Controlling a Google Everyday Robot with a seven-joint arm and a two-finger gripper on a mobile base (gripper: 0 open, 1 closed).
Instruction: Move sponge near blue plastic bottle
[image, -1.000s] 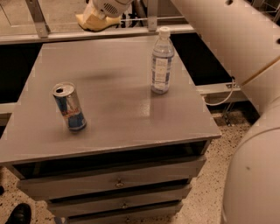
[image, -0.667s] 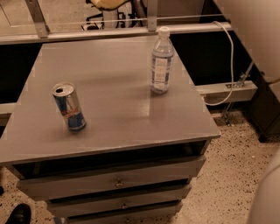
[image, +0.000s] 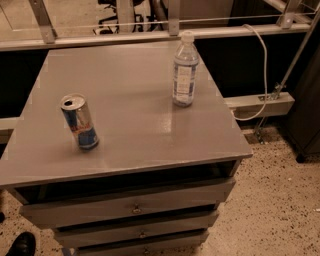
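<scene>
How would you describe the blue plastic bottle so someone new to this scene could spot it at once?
Find the grey drawer cabinet; at the far right of its top the blue plastic bottle stands upright. It is tall and clear with a white cap, unlike the shorter blue-and-silver can at the near left. The gripper is out of view.

High view, angled down on cabinet (image: 131, 85), pincer off frame
</scene>
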